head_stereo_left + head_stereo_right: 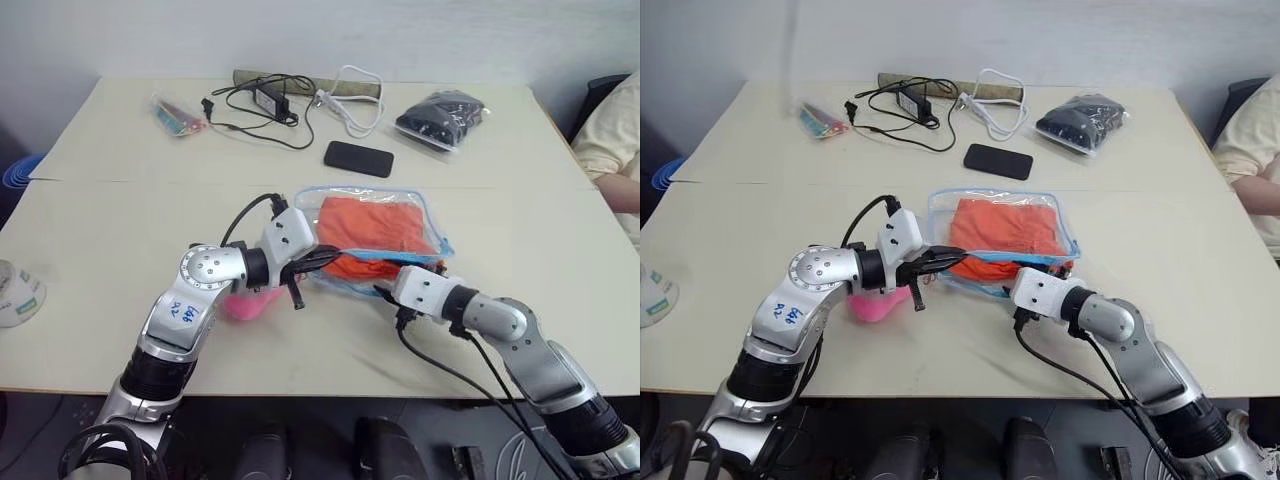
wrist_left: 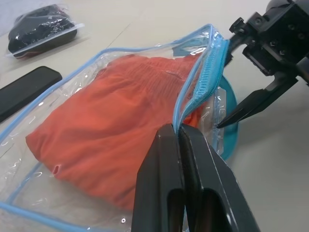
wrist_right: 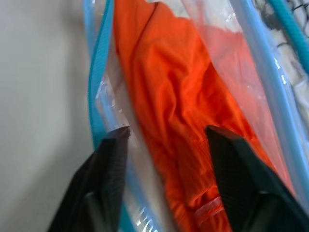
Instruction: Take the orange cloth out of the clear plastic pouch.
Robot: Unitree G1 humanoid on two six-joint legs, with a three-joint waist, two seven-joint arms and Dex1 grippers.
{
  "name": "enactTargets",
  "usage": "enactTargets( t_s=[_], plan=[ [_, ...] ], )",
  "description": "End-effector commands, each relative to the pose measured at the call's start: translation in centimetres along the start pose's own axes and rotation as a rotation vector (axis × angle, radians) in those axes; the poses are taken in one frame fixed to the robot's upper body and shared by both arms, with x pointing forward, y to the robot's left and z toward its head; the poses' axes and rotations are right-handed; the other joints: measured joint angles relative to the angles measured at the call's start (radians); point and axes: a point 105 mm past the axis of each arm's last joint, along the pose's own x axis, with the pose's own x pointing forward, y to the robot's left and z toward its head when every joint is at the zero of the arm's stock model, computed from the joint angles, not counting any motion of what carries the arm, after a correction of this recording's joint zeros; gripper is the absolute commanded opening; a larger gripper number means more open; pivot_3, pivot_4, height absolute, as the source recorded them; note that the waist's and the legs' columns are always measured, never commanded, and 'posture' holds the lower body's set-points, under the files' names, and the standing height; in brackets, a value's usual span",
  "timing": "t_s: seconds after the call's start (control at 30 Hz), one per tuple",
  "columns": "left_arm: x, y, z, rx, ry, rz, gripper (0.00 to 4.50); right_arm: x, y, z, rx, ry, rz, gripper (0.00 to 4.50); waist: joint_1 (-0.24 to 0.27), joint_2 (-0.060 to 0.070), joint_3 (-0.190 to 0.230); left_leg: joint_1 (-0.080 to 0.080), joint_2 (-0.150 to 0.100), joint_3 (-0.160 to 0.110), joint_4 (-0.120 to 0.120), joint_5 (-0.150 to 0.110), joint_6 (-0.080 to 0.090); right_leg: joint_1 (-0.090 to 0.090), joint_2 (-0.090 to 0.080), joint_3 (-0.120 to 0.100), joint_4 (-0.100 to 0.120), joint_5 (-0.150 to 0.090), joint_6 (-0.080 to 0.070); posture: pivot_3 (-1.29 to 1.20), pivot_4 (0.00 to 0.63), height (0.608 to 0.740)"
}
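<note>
The clear plastic pouch (image 1: 432,215) with light blue trim lies flat in the middle of the table, and the orange cloth (image 1: 375,228) is inside it. My left gripper (image 1: 325,260) is shut on the pouch's blue zipper edge (image 2: 193,92) at the near, open end. Close beside it, my right gripper (image 3: 166,133) stands open at the pouch's mouth. Its two fingers straddle the orange cloth (image 3: 159,87) and the blue trim (image 3: 96,72). One of its black fingers (image 2: 256,99) shows next to the zipper in the left wrist view.
A pink plush toy (image 1: 245,303) lies under my left wrist. Behind the pouch are a black phone (image 1: 358,158), a clear bag of black items (image 1: 442,118), a black adapter with cables (image 1: 270,100) and a white cable (image 1: 355,100). A person's sleeve (image 1: 610,130) is at the right edge.
</note>
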Motion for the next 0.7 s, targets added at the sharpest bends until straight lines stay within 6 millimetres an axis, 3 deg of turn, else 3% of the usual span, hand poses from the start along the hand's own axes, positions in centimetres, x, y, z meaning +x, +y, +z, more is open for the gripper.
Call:
enactTargets(
  t_s=[0.03,0.47,0.7],
  plan=[
    [0.1,-0.9,1.4,0.028,-0.05,-0.024,0.0,0.6,-0.9,0.2,-0.084,0.005,-0.076,3.95,-0.001,0.0,0.0,0.0,0.0,0.0,0.0,0.0,0.0,0.0,0.0,0.0,0.0,0.0,0.0,0.0,0.15,0.74],
    [0.3,-0.7,1.8,0.04,-0.061,-0.012,0.0,2.2,-0.5,-0.1,-0.475,0.024,0.056,3.95,-0.014,0.0,0.0,0.0,0.0,0.0,0.0,0.0,0.0,0.0,0.0,0.0,0.0,0.0,0.0,0.0,0.15,0.74],
    [0.4,0.0,2.3,0.035,-0.077,0.006,0.0,4.6,-0.9,-1.6,-0.368,0.086,0.009,3.95,-0.024,0.0,0.0,0.003,0.001,0.0,0.0,0.0,0.0,0.003,0.0,0.0,0.0,0.0,0.0,0.0,0.15,0.74]
  ],
)
